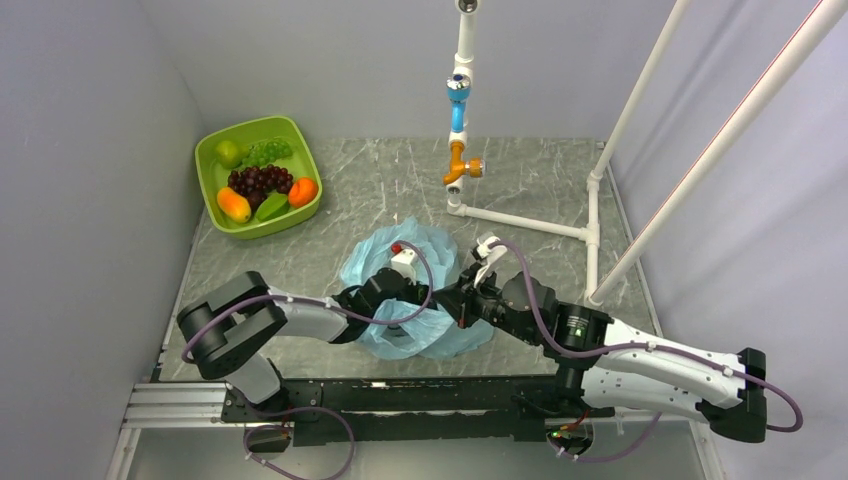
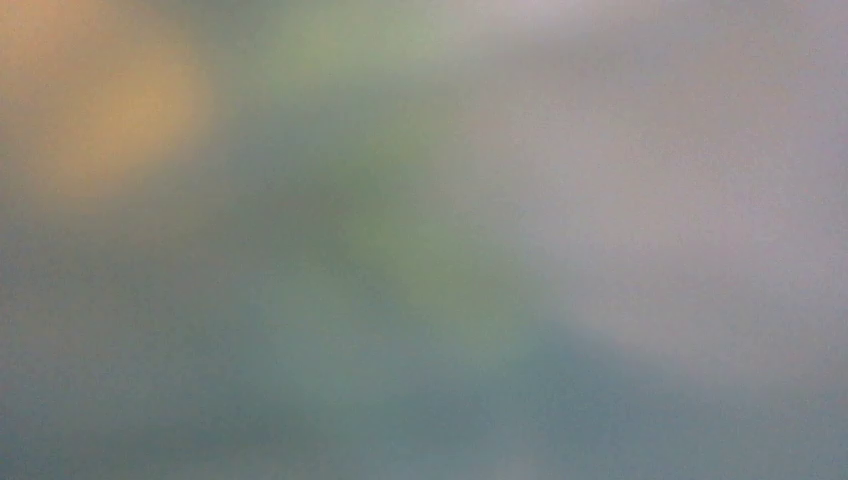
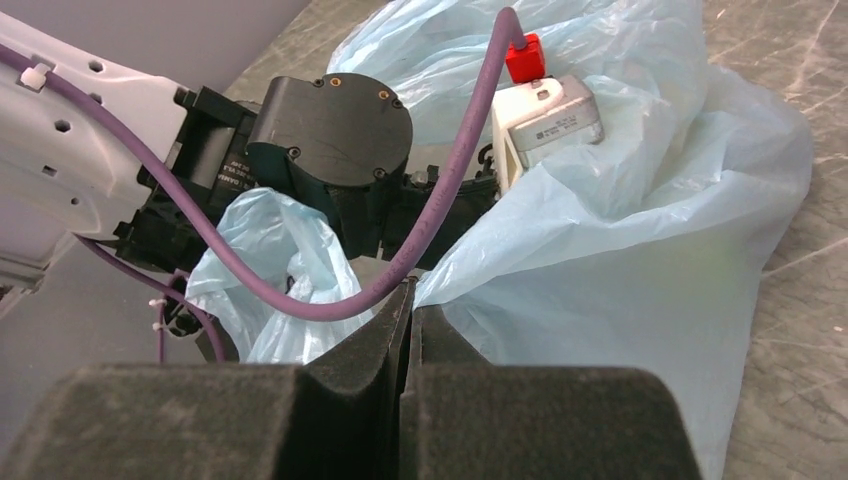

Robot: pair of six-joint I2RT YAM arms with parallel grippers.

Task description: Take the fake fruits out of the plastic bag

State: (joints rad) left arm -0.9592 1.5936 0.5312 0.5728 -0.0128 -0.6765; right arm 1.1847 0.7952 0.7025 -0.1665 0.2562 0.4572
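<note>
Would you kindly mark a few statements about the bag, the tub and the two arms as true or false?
1. The lime-green tub stands in the far left corner of the table. True.
2. The left arm reaches into the plastic bag. True.
3. The right gripper stands wide open. False: it is shut, pinching the bag's edge.
4. The purple grapes lie on the table beside the bag. False: they lie in the tub.
</note>
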